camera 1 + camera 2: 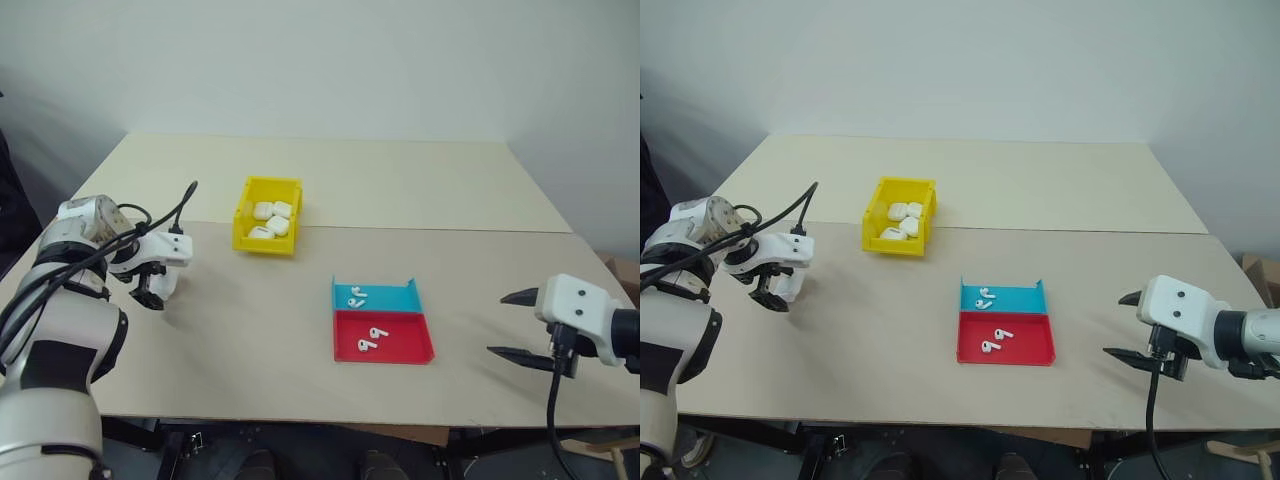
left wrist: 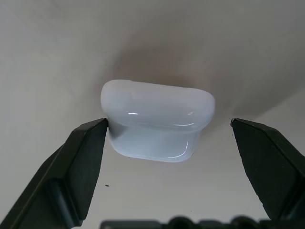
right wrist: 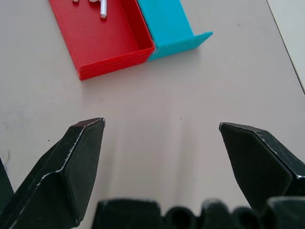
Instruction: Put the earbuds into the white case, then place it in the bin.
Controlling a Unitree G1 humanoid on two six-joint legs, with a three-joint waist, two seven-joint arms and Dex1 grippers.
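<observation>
The white case [image 2: 157, 121] lies shut on the table, straight below my left gripper [image 2: 169, 121]. The gripper's black fingers are open and stand on either side of the case, one tip close to its edge. From the head views my left gripper [image 1: 152, 290] points down at the table's left side and covers the case. Two earbuds [image 1: 357, 296] lie in the blue tray and two more earbuds [image 1: 370, 340] in the red tray. The yellow bin [image 1: 243, 215] stands behind them with several white cases inside. My right gripper [image 1: 515, 325] hovers open and empty at the table's right.
The shallow blue tray [image 1: 410, 293] and red tray [image 1: 400, 356] sit one behind the other at the table's centre, between my two arms. A seam runs across the table under the bin. A black cable hangs from each wrist.
</observation>
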